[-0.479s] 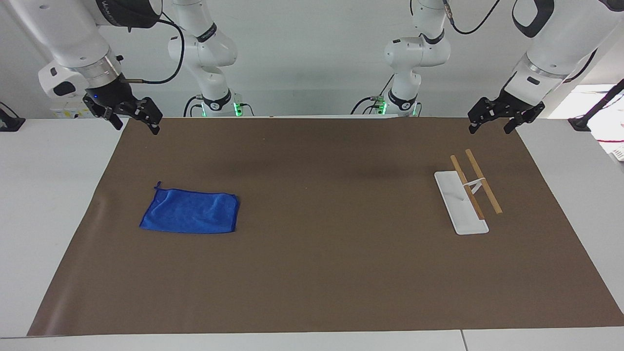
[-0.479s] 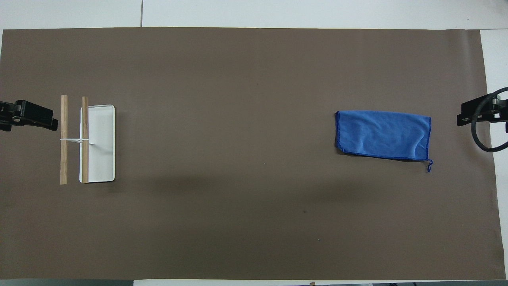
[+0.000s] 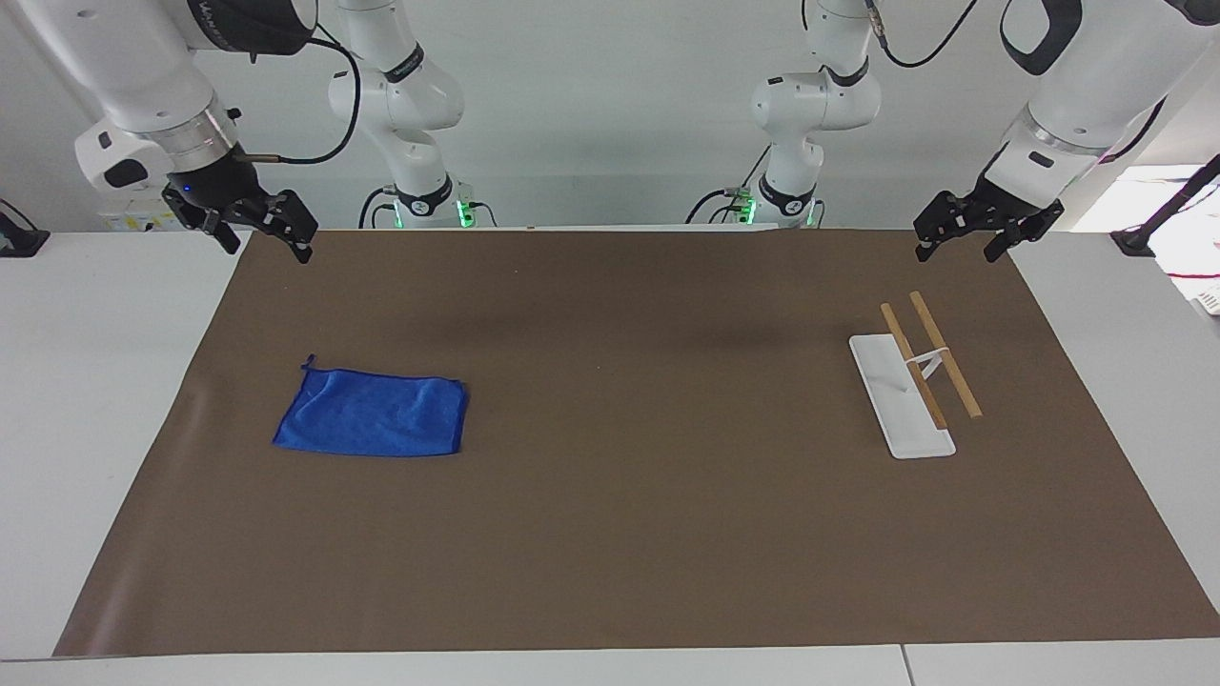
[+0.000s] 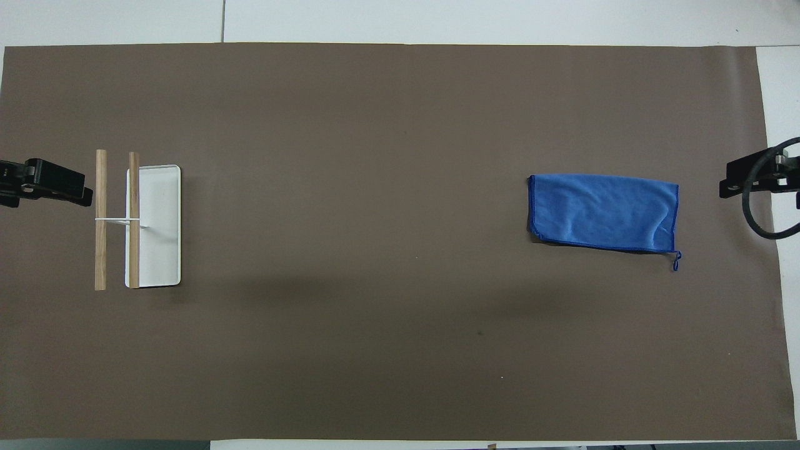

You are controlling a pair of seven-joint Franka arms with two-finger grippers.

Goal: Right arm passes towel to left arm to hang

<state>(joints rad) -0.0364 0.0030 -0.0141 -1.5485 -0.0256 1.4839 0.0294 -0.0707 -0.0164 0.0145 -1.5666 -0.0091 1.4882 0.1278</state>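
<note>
The bright-blue towel [image 3: 372, 413] lies flat on the brown mat toward the right arm's end, its corner loop pointing toward the robots; it also shows in the overhead view [image 4: 604, 212]. My right gripper [image 3: 269, 244], with the blue wrist light, hangs open and empty over the mat's edge at its own end, apart from the towel; it also shows in the overhead view [image 4: 753, 178]. My left gripper [image 3: 957, 250] hangs open and empty over the mat's edge at the left arm's end, beside the rack; it also shows in the overhead view [image 4: 47, 181].
A rack with a white base [image 3: 901, 395] and two wooden bars [image 3: 944, 354] on a thin white stand sits toward the left arm's end; it also shows in the overhead view [image 4: 154, 225]. The brown mat [image 3: 629, 495] covers most of the white table.
The left gripper has stayed in place. The towel, the rack and the right gripper have not visibly moved.
</note>
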